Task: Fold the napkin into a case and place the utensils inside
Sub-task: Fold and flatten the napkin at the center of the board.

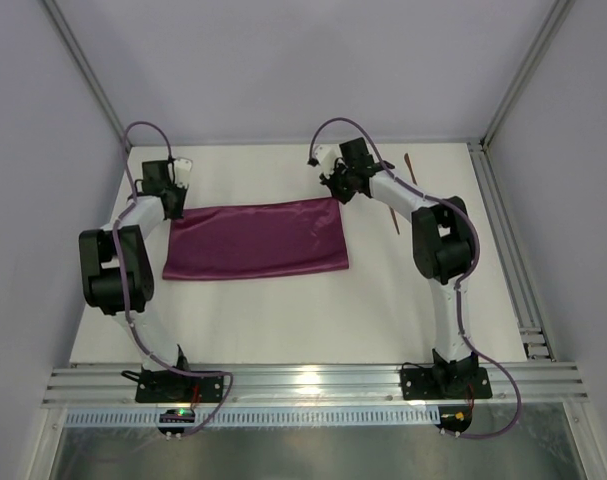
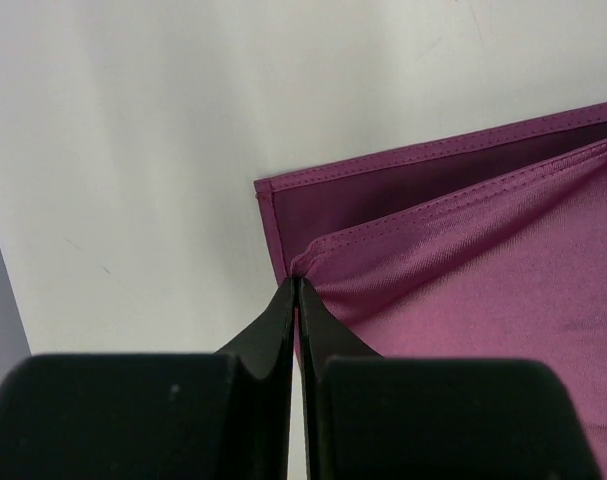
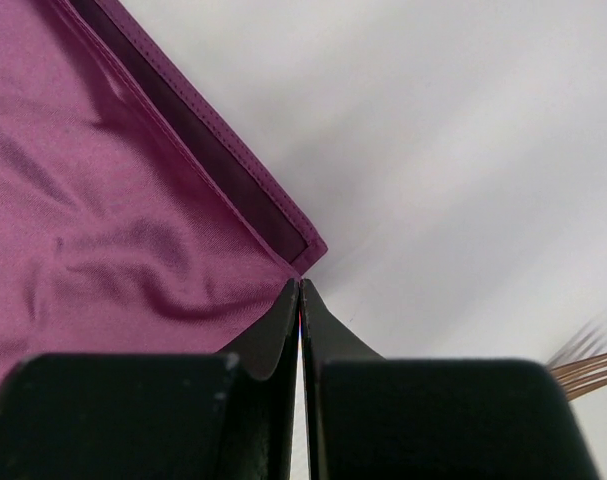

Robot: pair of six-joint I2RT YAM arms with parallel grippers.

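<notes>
The magenta-purple napkin (image 1: 255, 240) lies folded in half as a wide oblong on the white table, its upper layer a little short of the lower layer's far edge. My left gripper (image 1: 175, 212) is shut on the upper layer's far left corner (image 2: 313, 262). My right gripper (image 1: 335, 196) is shut on the upper layer's far right corner (image 3: 283, 262). Both jaw pairs are pressed together with cloth at their tips. The copper utensils lie right of the napkin: one piece (image 1: 411, 168) near the back, another (image 1: 393, 220) partly hidden by the right arm. Fork tines (image 3: 583, 366) show in the right wrist view.
The white table (image 1: 283, 320) is bounded by a metal frame rail on the right (image 1: 508, 240) and a rail along the near edge (image 1: 313, 380). Both arm bases sit at the near edge. Grey walls stand at left and back.
</notes>
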